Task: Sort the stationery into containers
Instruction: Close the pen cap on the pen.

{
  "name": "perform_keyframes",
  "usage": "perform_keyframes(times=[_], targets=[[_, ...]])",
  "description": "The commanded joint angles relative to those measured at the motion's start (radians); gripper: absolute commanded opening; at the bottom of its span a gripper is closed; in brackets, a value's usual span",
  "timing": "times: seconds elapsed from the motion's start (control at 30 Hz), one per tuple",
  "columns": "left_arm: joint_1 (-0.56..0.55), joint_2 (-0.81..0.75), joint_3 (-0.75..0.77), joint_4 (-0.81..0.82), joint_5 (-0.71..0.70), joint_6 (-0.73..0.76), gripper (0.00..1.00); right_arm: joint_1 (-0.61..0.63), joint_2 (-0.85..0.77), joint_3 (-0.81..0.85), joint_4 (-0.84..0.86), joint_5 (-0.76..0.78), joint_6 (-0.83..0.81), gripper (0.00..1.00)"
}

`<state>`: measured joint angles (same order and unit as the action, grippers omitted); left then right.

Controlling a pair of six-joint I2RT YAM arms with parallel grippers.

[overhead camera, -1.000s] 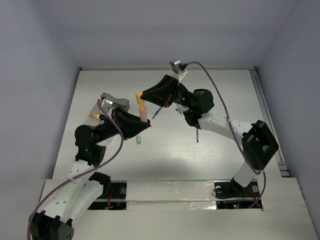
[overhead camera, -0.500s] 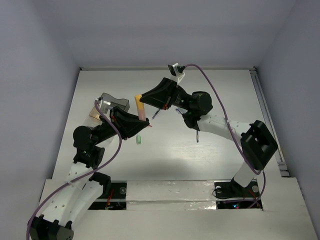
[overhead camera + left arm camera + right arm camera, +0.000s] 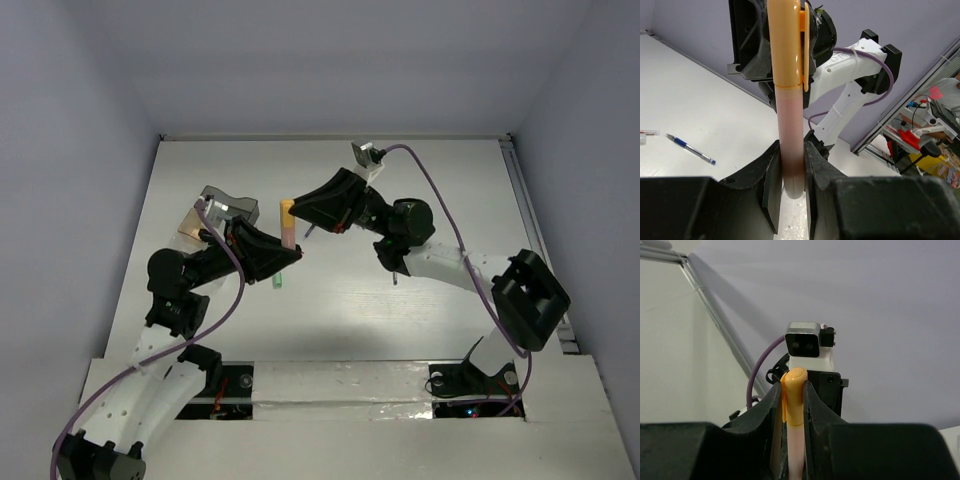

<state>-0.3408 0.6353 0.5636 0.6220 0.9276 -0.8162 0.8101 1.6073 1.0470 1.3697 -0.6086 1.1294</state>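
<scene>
While the left gripper (image 3: 792, 172) clamps the pink lower end of the highlighter (image 3: 790, 100), the right gripper (image 3: 792, 390) clenches its orange cap; containers (image 3: 228, 210) sit near it.

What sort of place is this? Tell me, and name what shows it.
Probably a robotics lab test cell: a white table boxed in by plain lavender walls, a left arm and a right arm bolted at its near edge, and a cluttered bench of wires and gear beyond, seen from the left wrist.
</scene>
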Motion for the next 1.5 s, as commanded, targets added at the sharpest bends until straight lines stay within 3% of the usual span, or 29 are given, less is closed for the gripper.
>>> perform_keyframes(times=[0.0,0.2,0.33,0.37,0.63,0.83,1.13,1.47], targets=[[0.008,-0.034,0.099,0.196,-0.076,0.002,0.00,0.023,-0.032,-0.062,-0.076,-0.108,-0.129,0.00],[0.008,-0.028,0.130,0.157,-0.061,0.014,0.00,0.023,-0.047,-0.048,-0.276,-0.164,-0.206,0.00],[0.008,-0.028,0.127,0.125,-0.042,0.029,0.00,0.023,-0.089,-0.051,-0.391,-0.143,-0.299,0.47],[0.008,-0.028,0.108,0.122,-0.041,0.026,0.00,0.023,-0.115,-0.054,-0.400,-0.134,-0.310,0.52],[0.008,-0.046,0.059,0.074,-0.053,0.051,0.00,0.023,-0.207,-0.048,-0.483,-0.125,-0.419,0.72],[0.008,-0.057,0.016,0.062,-0.070,0.055,0.00,0.023,-0.303,-0.036,-0.639,-0.053,-0.539,0.87],[0.008,-0.054,-0.018,0.008,-0.081,0.083,0.00,0.014,-0.259,0.174,-0.773,-0.028,-0.646,0.88],[-0.010,-0.037,-0.034,0.004,-0.073,0.091,0.00,0.014,-0.129,0.355,-0.847,-0.059,-0.626,0.85]])
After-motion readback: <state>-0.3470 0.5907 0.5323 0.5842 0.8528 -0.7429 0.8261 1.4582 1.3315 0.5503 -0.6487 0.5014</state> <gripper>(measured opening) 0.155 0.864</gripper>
